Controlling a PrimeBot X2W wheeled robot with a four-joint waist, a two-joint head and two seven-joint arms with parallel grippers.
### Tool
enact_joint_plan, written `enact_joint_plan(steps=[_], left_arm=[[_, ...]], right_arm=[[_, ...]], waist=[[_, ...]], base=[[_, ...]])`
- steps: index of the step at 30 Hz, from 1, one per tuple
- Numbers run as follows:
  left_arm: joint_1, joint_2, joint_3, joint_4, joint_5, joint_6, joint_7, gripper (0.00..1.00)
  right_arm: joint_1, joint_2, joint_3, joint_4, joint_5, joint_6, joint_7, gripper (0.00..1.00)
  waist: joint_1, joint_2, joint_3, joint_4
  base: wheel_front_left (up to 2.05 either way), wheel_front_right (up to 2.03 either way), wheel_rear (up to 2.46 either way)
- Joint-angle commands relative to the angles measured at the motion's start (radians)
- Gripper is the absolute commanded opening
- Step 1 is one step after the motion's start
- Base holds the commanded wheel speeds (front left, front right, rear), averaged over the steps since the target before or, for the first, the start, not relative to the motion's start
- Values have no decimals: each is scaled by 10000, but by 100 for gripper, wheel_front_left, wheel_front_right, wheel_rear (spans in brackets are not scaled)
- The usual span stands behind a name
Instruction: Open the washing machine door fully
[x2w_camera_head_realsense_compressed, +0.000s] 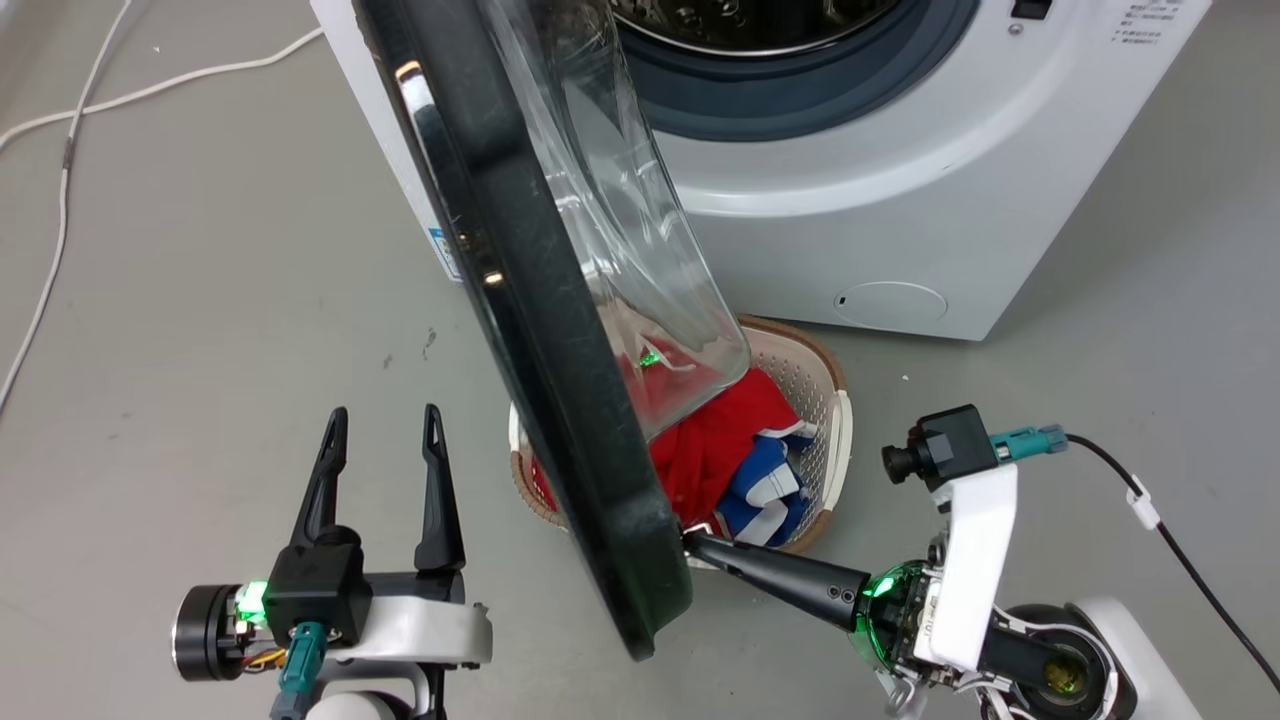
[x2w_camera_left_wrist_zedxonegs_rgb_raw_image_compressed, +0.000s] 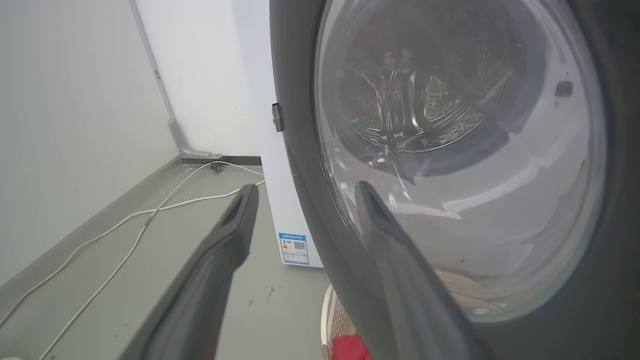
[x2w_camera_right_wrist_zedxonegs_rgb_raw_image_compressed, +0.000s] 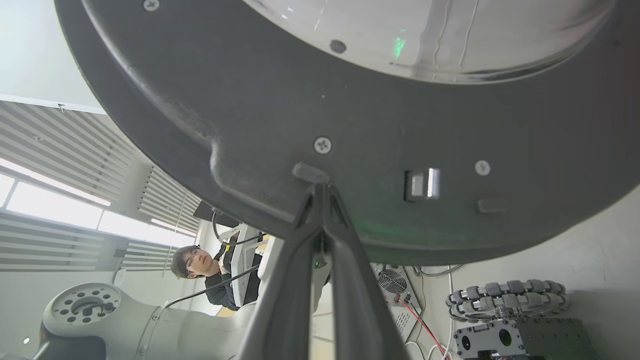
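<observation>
1. The head view shows the washing machine door (x2w_camera_head_realsense_compressed: 540, 330) swung out, edge-on to the washing machine (x2w_camera_head_realsense_compressed: 850, 220). It hangs over a basket (x2w_camera_head_realsense_compressed: 838, 420) holding red and blue clothes (x2w_camera_head_realsense_compressed: 720, 445).
2. My left gripper (x2w_camera_head_realsense_compressed: 385, 412) is spread wide and empty, beside the door's outer face without touching it.
3. The right wrist view adds my right gripper (x2w_camera_right_wrist_zedxonegs_rgb_raw_image_compressed: 320, 192), fingers pressed together and holding nothing, with the tips against the door's inner rim. A person (x2w_camera_right_wrist_zedxonegs_rgb_raw_image_compressed: 200, 270) is visible beyond.
4. The left wrist view adds the drum (x2w_camera_left_wrist_zedxonegs_rgb_raw_image_compressed: 420, 115) seen through the glass, and a blue label (x2w_camera_left_wrist_zedxonegs_rgb_raw_image_compressed: 294, 248).

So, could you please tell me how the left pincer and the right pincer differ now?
The left pincer is open; the right pincer is shut. The left hangs free beside the washing machine door; the right's tips touch its inner rim. Both are dark and long-fingered.
</observation>
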Motion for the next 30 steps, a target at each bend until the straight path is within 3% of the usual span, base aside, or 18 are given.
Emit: enact_joint_plan(steps=[1,9,10,11,12,13,18,23,26,30], left_arm=[[135,-2,48,27,37,-10,-28,100],[515,-2,233,107,105,-77,-28,100],[581,-2,270,108,105,-83,-28,100],[639,0,305,109,128,-98,-28,100],[704,0,335,113,148,-105,-28,100],[765,-3,349,114,162,-123,-28,100],[1075,-1,482,118,202,-178,-28,100],[1365,12,610,68,278,-207,-28,100],[1501,26,674,49,292,-236,-28,100],[1604,29,733,35,301,-243,-28,100]], right_arm=[[154,44,-65,45,-91,22,-164,0],[345,0,-1118,-399,-686,23,-2192,0],[373,-30,-1226,-490,-781,23,-2482,7],[401,-87,-1320,-621,-930,23,-2799,25],[424,-180,-1433,-733,-1140,23,-3181,52],[468,-253,-1512,-856,-1334,23,-3558,100],[648,-904,-1678,-1306,-3481,23,-6553,100],[801,-1595,-1643,-882,-5367,23,-9879,100],[896,-1785,-1855,-472,-6787,23,-10604,100],[1041,-1299,-2917,-712,-8867,22,-10680,100]], waist=[[1,0,-105,-43],[1,0,-782,-273],[1,0,-872,-314],[1,0,-961,-357],[1,0,-1049,-396],[1,0,-1139,-428],[1,0,-1559,-583],[1,0,-1869,-763],[1,0,-1992,-864],[1,0,-2105,-956]], base=[[0,0,0],[0,0,0],[0,0,0],[0,0,0],[0,0,0],[0,0,0],[0,0,0],[0,0,0],[0,0,0],[0,0,0]])
